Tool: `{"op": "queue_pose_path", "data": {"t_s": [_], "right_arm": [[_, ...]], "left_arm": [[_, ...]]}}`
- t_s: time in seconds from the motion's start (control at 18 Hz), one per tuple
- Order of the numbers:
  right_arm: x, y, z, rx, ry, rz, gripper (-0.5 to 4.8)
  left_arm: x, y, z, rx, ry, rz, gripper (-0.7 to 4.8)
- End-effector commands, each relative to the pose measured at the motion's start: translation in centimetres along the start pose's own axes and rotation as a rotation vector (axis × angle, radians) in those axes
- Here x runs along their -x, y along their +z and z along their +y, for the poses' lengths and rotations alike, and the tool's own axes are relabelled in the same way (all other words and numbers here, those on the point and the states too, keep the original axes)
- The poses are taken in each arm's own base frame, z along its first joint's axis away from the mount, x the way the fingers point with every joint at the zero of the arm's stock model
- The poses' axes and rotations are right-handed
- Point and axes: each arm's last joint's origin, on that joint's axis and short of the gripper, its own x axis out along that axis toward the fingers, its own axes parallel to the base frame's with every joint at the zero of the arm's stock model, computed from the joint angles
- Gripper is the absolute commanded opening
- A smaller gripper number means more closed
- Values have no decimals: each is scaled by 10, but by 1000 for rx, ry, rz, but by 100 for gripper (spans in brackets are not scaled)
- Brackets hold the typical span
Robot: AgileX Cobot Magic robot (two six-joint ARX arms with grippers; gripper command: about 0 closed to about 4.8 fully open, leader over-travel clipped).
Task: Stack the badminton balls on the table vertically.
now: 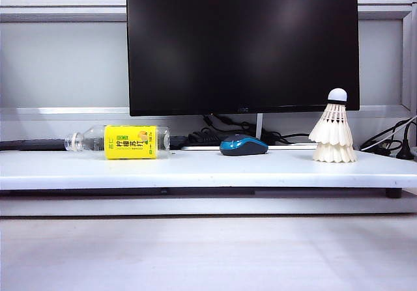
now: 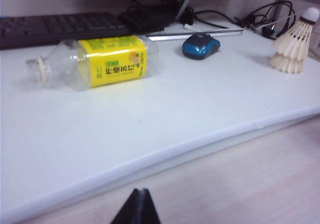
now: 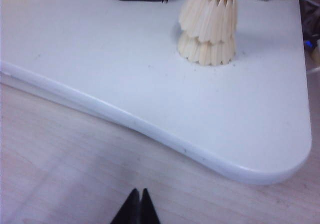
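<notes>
On the wide white surface (image 1: 195,167), right end, two white feather shuttlecocks (image 1: 333,135) stand nested upright, corks up, ahead of right tool (image 3: 137,209); left tool (image 2: 136,209) farther; both tools pinched shut, empty.

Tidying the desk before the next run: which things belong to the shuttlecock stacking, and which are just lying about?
Job: two white feather shuttlecocks, already nested upright; white desk board.
Lying about: clear plastic bottle with yellow label, blue-black computer mouse, black monitor, dark keyboard.
</notes>
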Motion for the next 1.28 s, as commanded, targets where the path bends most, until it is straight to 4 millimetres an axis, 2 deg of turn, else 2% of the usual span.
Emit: {"op": "queue_pose_path", "data": {"t_s": [0.06,0.45,1.28], "right_arm": [[0,-1,0,4,6,11,-5],[0,-1,0,-6,-4,14,-5],[0,0,0,-35,-2,2,-5]], "left_arm": [[0,-1,0,5,3,7,-6],[0,-7,1,15,7,70,-6],[3,-5,0,11,7,35,-6]]}}
